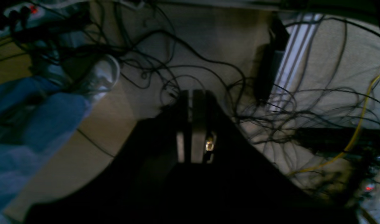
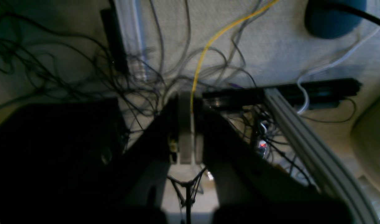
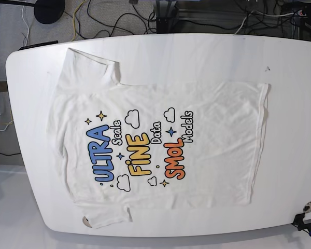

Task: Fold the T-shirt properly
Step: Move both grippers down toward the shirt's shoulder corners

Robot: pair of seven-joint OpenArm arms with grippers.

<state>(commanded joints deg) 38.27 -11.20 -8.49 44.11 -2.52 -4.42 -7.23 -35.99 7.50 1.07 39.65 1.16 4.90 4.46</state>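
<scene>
The T-shirt lies spread flat, print side up, on the white table, filling most of its middle. Its collar end points toward the table's left edge in the base view and its hem toward the right edge, with one sleeve reaching to the far edge and the other to the near edge. Neither arm appears over the table. The left wrist view shows the left gripper clenched, its jaws pressed together on nothing, above a floor strewn with dark cables, with blue fabric off to one side. The right gripper is likewise clenched and empty, over a yellow cable and a grey rail.
</scene>
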